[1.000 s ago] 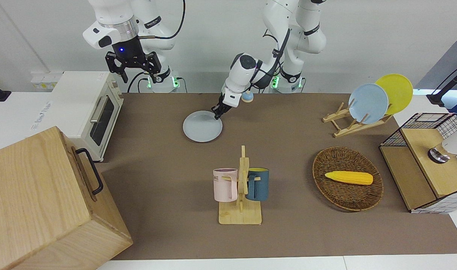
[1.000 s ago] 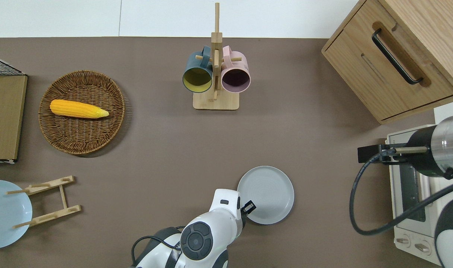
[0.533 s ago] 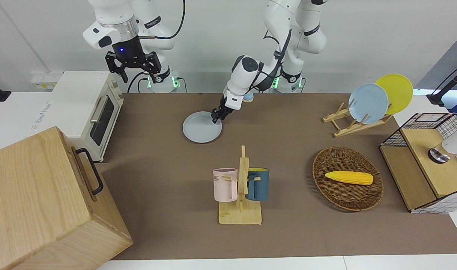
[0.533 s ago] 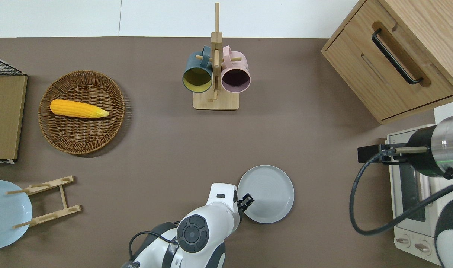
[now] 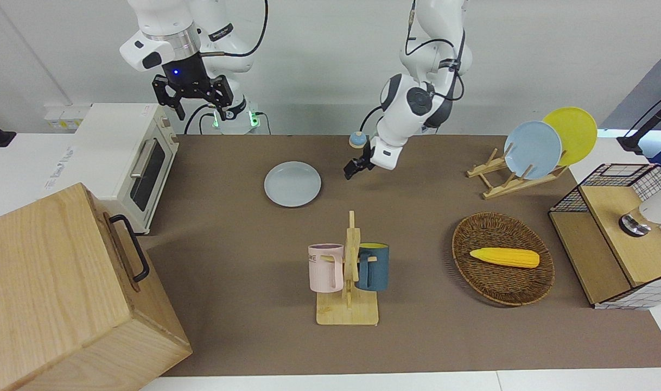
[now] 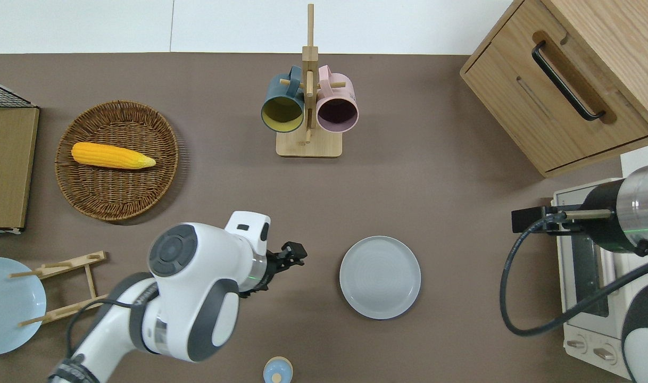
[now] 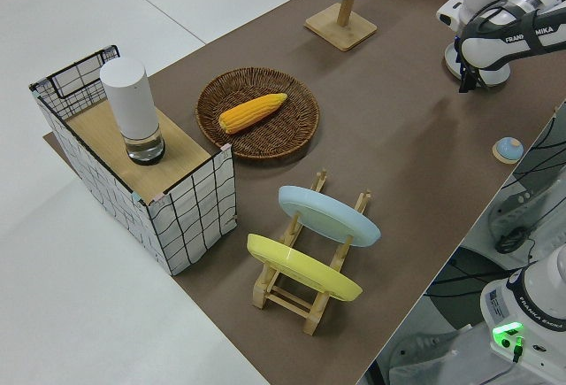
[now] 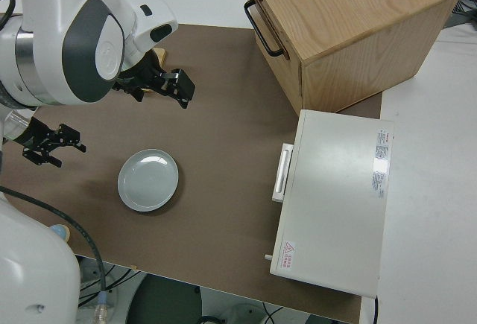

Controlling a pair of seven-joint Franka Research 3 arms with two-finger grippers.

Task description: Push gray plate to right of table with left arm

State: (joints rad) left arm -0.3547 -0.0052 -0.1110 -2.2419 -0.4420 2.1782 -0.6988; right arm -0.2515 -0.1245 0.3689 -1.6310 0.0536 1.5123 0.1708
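The gray plate [image 5: 292,184] lies flat on the brown table [image 5: 227,244], nearer to the robots than the mug rack; it also shows in the overhead view [image 6: 380,277] and the right side view [image 8: 148,180]. My left gripper [image 5: 352,169] hangs over bare table [image 6: 295,254] beside the plate, toward the left arm's end. It is clear of the plate's rim, is open and holds nothing. My right arm is parked, its gripper [image 5: 192,95] open.
A mug rack [image 5: 348,271] with two mugs stands mid-table. A small blue knob [image 5: 356,140] sits near the left arm's base. A basket with corn [image 5: 502,258], a plate rack [image 5: 531,149] and a wire crate [image 5: 618,233] fill the left arm's end. A toaster oven [image 5: 129,157] and a wooden cabinet [image 5: 64,293] fill the right arm's end.
My left gripper left the plate's rim, rose and swung away toward the left arm's end. The plate stays where it was. The right arm has not moved.
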